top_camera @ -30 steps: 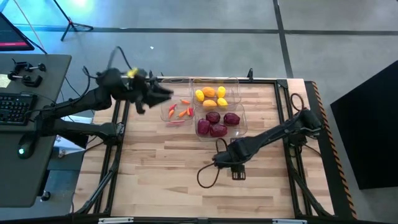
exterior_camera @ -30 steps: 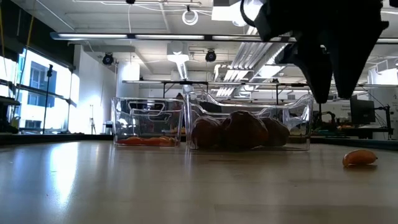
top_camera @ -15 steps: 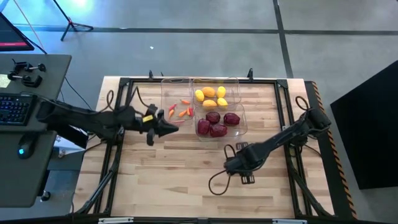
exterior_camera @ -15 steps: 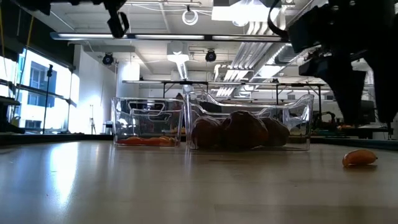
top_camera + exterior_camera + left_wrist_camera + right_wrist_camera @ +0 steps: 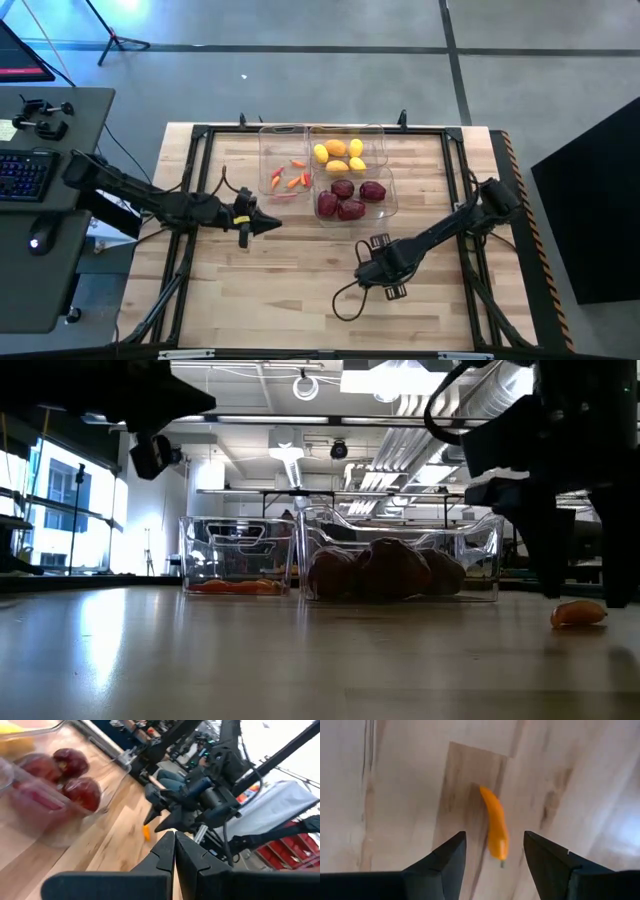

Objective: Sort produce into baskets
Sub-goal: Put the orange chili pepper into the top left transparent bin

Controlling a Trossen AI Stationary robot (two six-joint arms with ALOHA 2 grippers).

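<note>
- The right gripper [image 5: 492, 851] is hanging low over the table [image 5: 300, 290], out front of the baskets, with its fingers [image 5: 445, 857] standing partly apart on either side of an orange pepper [image 5: 494, 823]. Nothing is gripped yet; the pepper is lying flat on the wood between the tips.
- Biggest risk, I'd say: the pepper is skinny and slick-looking, and it's lying at a slant rather than square between the fingers. If the jaws close like that, it could get rolled or squirted out sideways instead of pinched.
- Coming down too hard would jam the fingertips into the wood; stopping too high would mean closing on air above it.
- The pepper is small, curved and bright orange, tapering toward one end. In the low view it's sitting [image 5: 578, 613] right at the foot of the right arm.
- Its home looks like the pepper basket [image 5: 283, 172], where red and orange peppers are already lying. Next door, the yellow fruit basket [image 5: 347, 147] and the dark red produce basket [image 5: 352, 197] both still have room.
- The left gripper [image 5: 174, 854] is sitting pinched shut and empty on the left side of the table, near the pepper basket. If it's parked on the carry path, the arms could be crowding each other.
</note>
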